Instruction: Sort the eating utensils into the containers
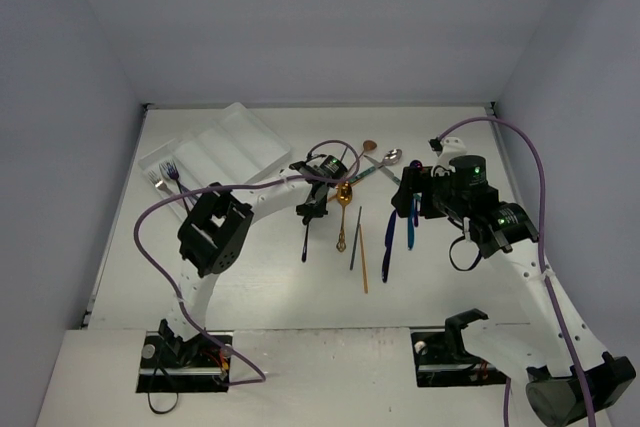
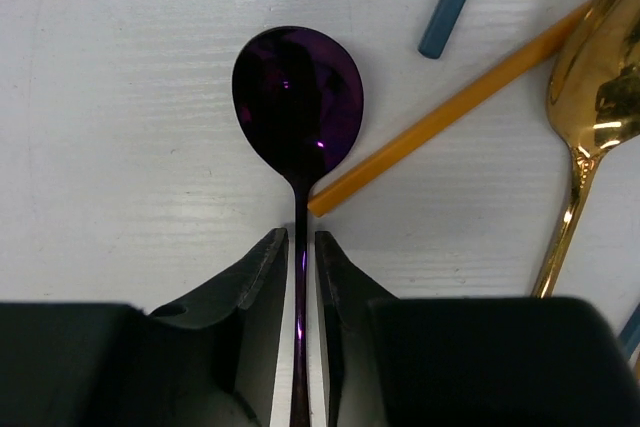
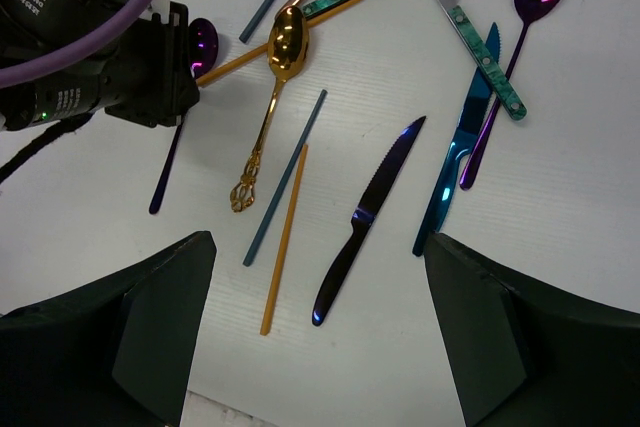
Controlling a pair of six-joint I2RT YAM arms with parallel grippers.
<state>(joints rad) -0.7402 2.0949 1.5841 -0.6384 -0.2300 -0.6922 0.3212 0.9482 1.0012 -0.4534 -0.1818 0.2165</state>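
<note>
Left end effector [image 1: 313, 209] reaches over the middle of the tabletop [image 1: 250, 287] in the top view, its tip down at the purple spoon [image 1: 306, 242], whose handle points toward the near edge. The tray [image 1: 232, 139] sits well apart at the far left, with two forks [image 1: 165, 177] in its end compartment. The right end effector [image 1: 412, 202] hangs above the utensils scattered on the right.

From the left wrist, the jaws stand narrow, straddling the spoon's neck just below the bowl. Slivers of tabletop show on either side, so I cannot tell whether the pads pinch it. An orange chopstick [image 2: 450, 112] ends at that neck, and a gold spoon [image 2: 598, 97] lies to the right.

From the right wrist, that end effector gapes wide and holds nothing, with a dark knife [image 3: 362, 219] below it.

The spoon looks stiff, light and polished, so it is probably slippery, and lying flat it offers only thin edges. Near the bowl seems the sound hold, close to its balance; farther out it may swivel.
</note>
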